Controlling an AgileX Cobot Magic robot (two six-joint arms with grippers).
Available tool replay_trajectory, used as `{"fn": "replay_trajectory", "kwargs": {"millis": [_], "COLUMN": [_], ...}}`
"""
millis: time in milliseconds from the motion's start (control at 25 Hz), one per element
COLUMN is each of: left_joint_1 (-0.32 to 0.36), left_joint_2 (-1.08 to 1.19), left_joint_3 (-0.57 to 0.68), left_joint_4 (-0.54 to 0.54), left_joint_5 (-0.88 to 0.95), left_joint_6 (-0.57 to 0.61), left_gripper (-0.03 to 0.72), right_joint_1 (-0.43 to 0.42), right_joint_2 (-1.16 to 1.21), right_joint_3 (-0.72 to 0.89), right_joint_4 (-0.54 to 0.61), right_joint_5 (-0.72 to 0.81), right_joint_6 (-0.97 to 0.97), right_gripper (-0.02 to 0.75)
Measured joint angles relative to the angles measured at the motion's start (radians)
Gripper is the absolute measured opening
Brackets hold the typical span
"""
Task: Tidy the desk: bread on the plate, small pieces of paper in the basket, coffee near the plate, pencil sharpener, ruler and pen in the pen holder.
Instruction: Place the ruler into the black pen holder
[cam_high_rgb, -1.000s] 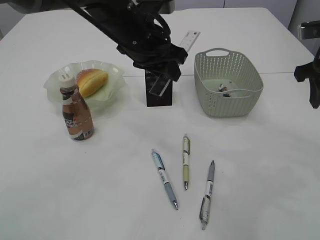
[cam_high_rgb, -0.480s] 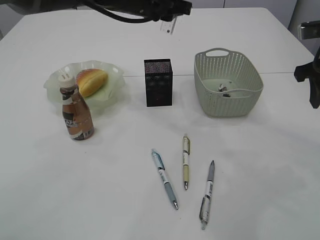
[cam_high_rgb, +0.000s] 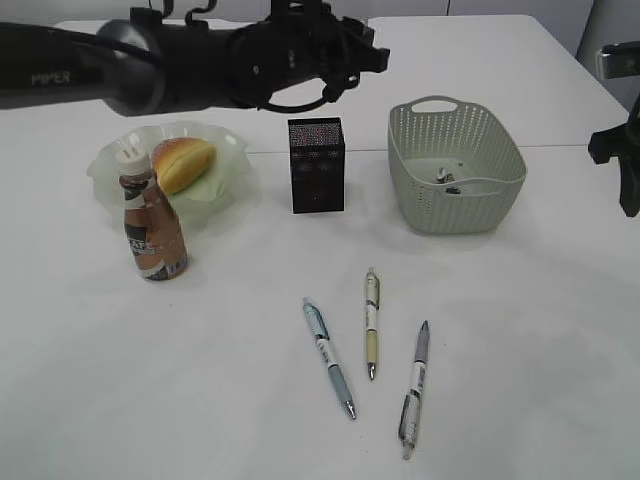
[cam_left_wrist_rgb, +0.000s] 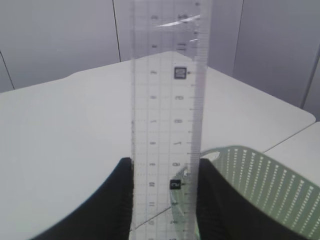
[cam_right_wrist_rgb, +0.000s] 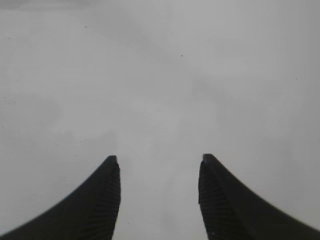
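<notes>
My left gripper (cam_left_wrist_rgb: 165, 162) is shut on a clear plastic ruler (cam_left_wrist_rgb: 167, 100) that stands up between its jaws. In the exterior view the left gripper (cam_high_rgb: 362, 52) is held high above and behind the black pen holder (cam_high_rgb: 316, 165); the ruler does not show clearly there. Three pens lie on the table in front: blue (cam_high_rgb: 329, 355), yellow-green (cam_high_rgb: 371, 322), grey (cam_high_rgb: 415, 388). The bread (cam_high_rgb: 183, 163) lies on the green plate (cam_high_rgb: 110, 165). The coffee bottle (cam_high_rgb: 152, 225) stands just in front of the plate. My right gripper (cam_right_wrist_rgb: 159, 160) is open and empty over bare table, at the right edge (cam_high_rgb: 625, 170).
The green basket (cam_high_rgb: 455, 215) stands right of the pen holder with a few small bits (cam_high_rgb: 447, 177) inside; its rim shows in the left wrist view (cam_left_wrist_rgb: 265, 185). A table seam runs behind the pen holder.
The left gripper was down at the pen holder with the ruler, then lifted up and away with the ruler still held. The right arm has not moved.
</notes>
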Motion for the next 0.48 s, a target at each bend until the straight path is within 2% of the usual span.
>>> {"fn": "replay_trajectory", "kwargs": {"millis": [480], "left_joint_1": [0.043], "left_joint_2": [0.083], "left_joint_3": [0.000], "left_joint_4": [-0.054], "left_joint_5": [-0.075], "left_joint_6": [0.002], "left_gripper": [0.251], "right_joint_1": [0.000], "right_joint_2": [0.000], "right_joint_3": [0.000], "right_joint_4": [-0.048], "right_joint_5": [0.000], "right_joint_6": [0.000], "right_gripper": [0.402]}}
